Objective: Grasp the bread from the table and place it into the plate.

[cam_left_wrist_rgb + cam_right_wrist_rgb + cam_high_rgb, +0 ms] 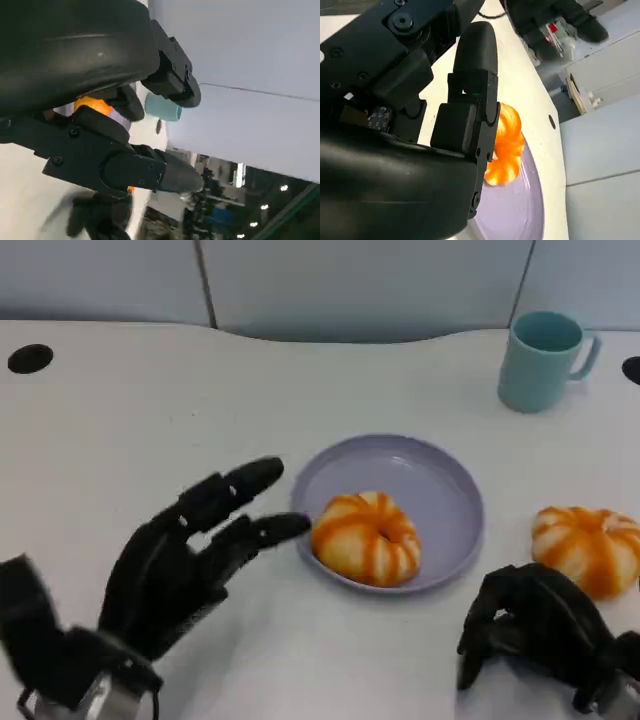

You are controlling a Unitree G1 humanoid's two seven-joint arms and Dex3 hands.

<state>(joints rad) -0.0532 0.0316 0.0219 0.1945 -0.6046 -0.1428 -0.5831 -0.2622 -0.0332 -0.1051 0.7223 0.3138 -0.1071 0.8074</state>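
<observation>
Reading from the left, I see my left robot hand (190, 560) hovering over the table (120, 420) with fingers spread, holding nothing, fingertips just beside the rim of the plate (440, 490). One bread (366, 537) already lies in the plate, toward its near edge. The second bread (588, 546) sits on the table right of the plate. My right robot hand (540, 625), fingers curled in on nothing, hangs just in front of it, so I judge it the nearer hand; the round loaf offers no long axis.
</observation>
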